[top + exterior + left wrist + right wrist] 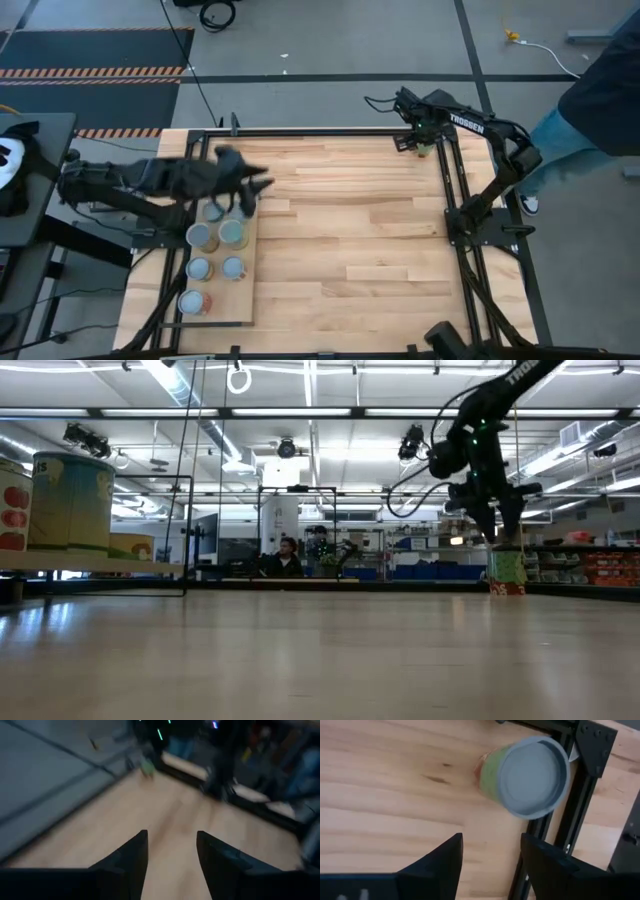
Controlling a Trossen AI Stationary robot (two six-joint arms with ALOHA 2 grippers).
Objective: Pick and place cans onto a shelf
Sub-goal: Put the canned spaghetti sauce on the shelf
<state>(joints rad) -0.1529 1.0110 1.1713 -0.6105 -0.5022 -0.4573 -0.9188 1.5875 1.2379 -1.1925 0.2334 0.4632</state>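
- Pale butcher-block wood forms the table, edged by a black metal frame.
- On the table's left side, nearest the overhead picture's bottom edge, lies the shelf, a light board carrying seven cans in two columns, all upright with round tops showing.
- The left gripper hovers above the shelf's far end, just past the farthest pair of cans; its fingers stand apart with bare wood between them, holding nothing.
- Across the table, at the far right corner, a lone can with green sides and a pale grey-blue top stands upright, just beside the black frame rail.
- The right gripper hangs directly over this can; its wrist view shows the fingers parted and empty, the can just ahead of the tips, not between them.
- From table height, the same can stands below the right arm.
- Beyond the table's right edge, a person's leg in light blue trousers stands on the grey floor.
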